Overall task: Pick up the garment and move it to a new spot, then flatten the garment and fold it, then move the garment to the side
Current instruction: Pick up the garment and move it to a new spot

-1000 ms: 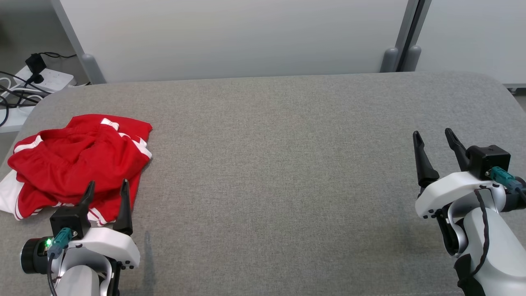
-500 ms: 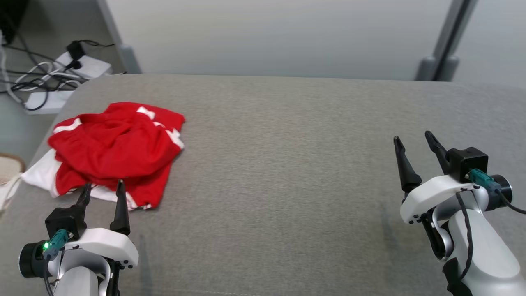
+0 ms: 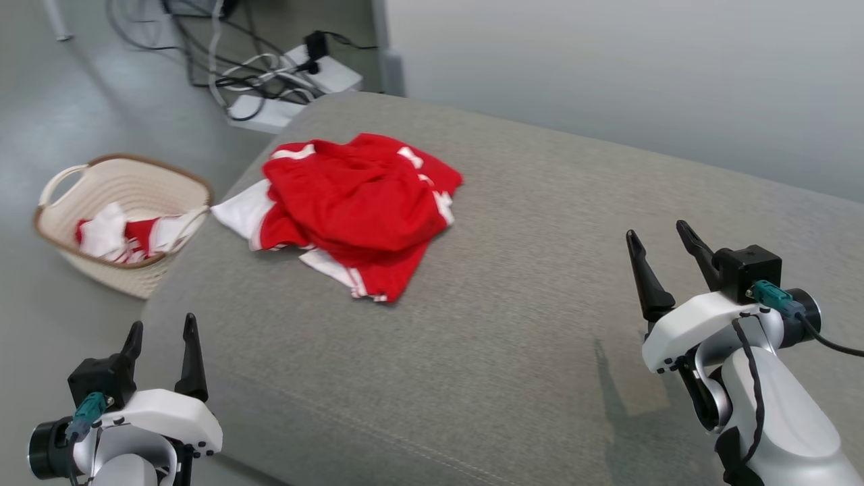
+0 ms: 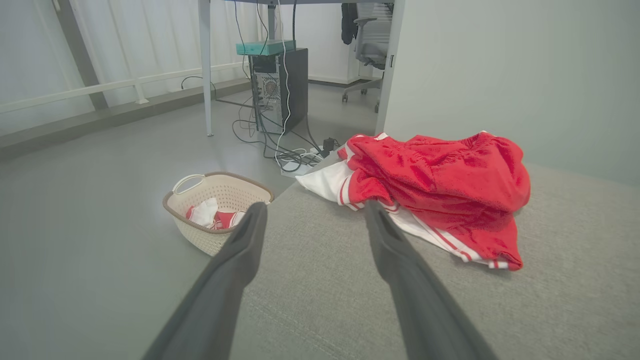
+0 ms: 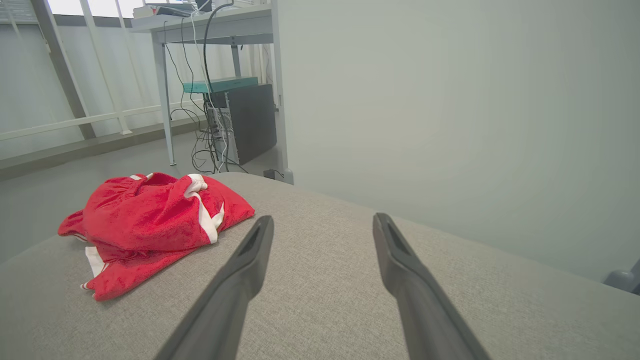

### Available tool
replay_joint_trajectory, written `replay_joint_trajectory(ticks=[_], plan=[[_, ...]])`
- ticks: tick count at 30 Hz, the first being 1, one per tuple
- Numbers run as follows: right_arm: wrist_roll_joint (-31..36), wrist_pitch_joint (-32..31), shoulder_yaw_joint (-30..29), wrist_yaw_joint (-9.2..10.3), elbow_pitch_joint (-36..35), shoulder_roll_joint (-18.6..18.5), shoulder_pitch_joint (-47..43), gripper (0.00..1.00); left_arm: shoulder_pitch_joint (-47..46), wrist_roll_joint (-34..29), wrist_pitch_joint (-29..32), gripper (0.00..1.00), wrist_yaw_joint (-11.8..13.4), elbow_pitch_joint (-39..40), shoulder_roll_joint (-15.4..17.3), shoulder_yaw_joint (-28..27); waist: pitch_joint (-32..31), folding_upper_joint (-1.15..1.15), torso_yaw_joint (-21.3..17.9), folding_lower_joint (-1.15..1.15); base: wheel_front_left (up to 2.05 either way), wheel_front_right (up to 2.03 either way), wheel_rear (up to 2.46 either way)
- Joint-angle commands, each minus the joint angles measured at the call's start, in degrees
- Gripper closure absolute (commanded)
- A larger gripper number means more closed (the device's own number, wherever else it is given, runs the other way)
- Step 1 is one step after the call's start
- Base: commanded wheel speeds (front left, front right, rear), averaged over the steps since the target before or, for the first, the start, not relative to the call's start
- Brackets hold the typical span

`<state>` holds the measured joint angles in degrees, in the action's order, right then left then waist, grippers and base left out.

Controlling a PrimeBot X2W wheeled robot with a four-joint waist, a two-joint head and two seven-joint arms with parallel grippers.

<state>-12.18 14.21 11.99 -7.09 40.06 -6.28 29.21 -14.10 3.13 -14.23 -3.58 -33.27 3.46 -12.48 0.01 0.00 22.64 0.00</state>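
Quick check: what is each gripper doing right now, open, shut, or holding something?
Left gripper: open, holding nothing.
Right gripper: open, holding nothing.

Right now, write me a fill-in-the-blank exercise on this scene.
The crumpled red garment with white stripes lies on the ____ fabric-covered table. The beige woven basket with handles stands on the ____. Both arms' jaws stand ____, holding nothing.
Missing words: grey; floor; open.
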Motion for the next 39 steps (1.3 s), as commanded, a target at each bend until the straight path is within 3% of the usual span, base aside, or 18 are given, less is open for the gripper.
replay_joint_trajectory(ticks=[1, 9, 21, 31, 39], plan=[[-0.5, 0.8, 1.3, -0.40, -0.9, 0.2, 1.7, 0.00, -0.6, 0.4, -0.8, 0.00, -0.6, 1.0, 1.6, -1.7, 0.0, 0.00, 4.3, 0.00, 0.00, 0.00, 0.00], [-0.6, 0.8, 2.9, -0.40, -0.1, 0.2, 1.9, 0.00, -4.9, 2.8, -0.8, 0.00, -3.4, -1.8, 1.9, 0.5, 2.4, 0.00, 4.0, 0.00, 0.00, 0.00, 0.00], [-0.2, 0.8, 4.9, -0.40, 0.3, -2.0, 6.1, 0.00, -18.8, 12.6, -0.8, 0.00, -3.9, -8.4, 3.0, 8.1, 11.6, 0.00, -6.4, 0.00, 0.00, 0.00, 0.00], [0.0, 0.8, 5.9, -0.40, -1.9, -2.6, 9.8, 0.00, -24.8, 16.8, -0.8, 0.00, -3.5, -13.6, 5.5, 1.5, 17.7, 0.00, -14.1, 0.00, 0.00, 0.00, 0.00], [-0.1, 0.8, 5.9, -0.40, -2.6, -3.3, 10.8, 0.00, -26.2, 15.2, -0.8, 0.00, -0.4, -20.0, 7.8, -3.2, 20.1, 0.00, -18.9, 0.00, 0.00, 0.00, 0.00]])
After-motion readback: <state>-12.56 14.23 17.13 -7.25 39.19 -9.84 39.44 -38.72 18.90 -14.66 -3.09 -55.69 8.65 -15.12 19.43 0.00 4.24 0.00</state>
